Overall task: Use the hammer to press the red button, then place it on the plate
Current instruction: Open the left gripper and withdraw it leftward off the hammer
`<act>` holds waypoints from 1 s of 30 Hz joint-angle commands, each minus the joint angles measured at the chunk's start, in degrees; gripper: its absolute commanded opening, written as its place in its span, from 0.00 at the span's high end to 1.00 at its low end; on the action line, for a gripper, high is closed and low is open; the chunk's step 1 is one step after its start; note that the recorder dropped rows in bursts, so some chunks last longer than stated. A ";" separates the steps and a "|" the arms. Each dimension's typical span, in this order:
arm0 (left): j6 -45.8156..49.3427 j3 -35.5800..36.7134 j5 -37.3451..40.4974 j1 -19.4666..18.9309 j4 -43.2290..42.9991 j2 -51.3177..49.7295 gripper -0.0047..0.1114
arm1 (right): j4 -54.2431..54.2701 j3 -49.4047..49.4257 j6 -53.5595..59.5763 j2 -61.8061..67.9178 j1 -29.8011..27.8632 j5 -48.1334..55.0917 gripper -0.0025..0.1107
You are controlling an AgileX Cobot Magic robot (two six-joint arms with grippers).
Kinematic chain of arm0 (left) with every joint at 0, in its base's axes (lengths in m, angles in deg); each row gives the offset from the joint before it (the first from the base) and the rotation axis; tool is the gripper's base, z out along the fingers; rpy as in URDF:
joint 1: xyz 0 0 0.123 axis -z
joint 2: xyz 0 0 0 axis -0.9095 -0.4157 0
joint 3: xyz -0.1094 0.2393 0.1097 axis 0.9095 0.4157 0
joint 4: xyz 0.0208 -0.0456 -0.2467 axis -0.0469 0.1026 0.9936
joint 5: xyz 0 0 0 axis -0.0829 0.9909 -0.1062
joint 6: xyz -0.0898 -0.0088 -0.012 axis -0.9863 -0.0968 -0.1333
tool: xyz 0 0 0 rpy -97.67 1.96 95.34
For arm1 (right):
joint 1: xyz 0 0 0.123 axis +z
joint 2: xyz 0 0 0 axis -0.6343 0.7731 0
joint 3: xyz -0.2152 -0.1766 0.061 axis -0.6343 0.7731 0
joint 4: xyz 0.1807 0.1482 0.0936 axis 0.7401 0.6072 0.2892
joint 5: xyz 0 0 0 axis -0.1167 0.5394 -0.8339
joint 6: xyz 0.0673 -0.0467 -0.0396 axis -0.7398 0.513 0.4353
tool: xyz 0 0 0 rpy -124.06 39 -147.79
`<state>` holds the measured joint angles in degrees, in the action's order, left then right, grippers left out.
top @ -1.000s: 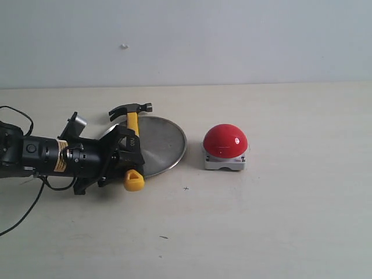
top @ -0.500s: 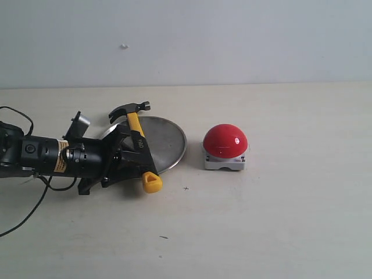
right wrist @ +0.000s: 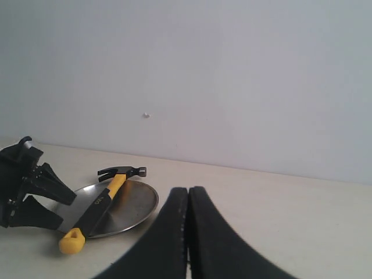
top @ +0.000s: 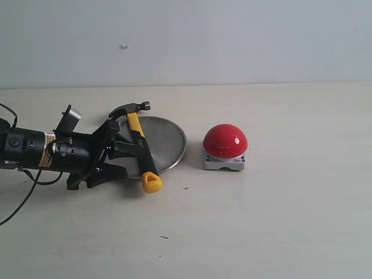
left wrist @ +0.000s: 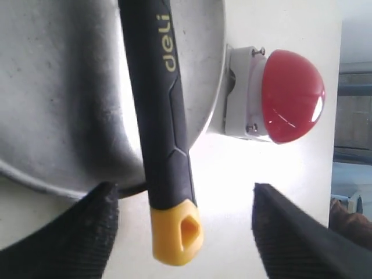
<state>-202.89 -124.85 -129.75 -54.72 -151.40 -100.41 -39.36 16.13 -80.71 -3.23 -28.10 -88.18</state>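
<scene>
I see the hammer [top: 139, 145] lying across the plate [top: 168, 142]. Its dark head pokes past the plate's far rim and its yellow looped end hangs out past the near rim, over the tabletop [top: 261, 221]. My left tool [left wrist: 183, 187] is spread wide, with a finger on either side of the handle at the plate's near edge and neither one touching it. The red button [top: 225, 141] sits to the right of the plate, apart from it. My right tool [right wrist: 187, 192] is away from the plate, its fingers pressed together on nothing.
</scene>
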 commanded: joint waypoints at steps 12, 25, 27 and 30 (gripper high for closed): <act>2.93 -0.09 -1.09 -0.16 0.56 8.70 0.96 | 0.01 0.26 0.32 0.30 0.05 -0.32 0.98; 25.91 13.40 35.74 11.14 18.38 35.09 0.96 | 0.01 0.26 0.32 0.30 0.05 -0.32 0.98; 32.49 16.03 35.87 13.36 25.94 40.50 0.96 | 0.01 0.26 0.32 0.30 0.05 -0.32 0.98; 38.83 19.67 32.13 16.23 32.45 47.67 0.96 | 0.01 0.26 0.32 0.30 0.05 -0.32 0.98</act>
<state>-170.84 -108.17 -96.48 -40.86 -125.92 -58.16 -39.36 16.13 -80.71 -3.23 -28.10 -88.18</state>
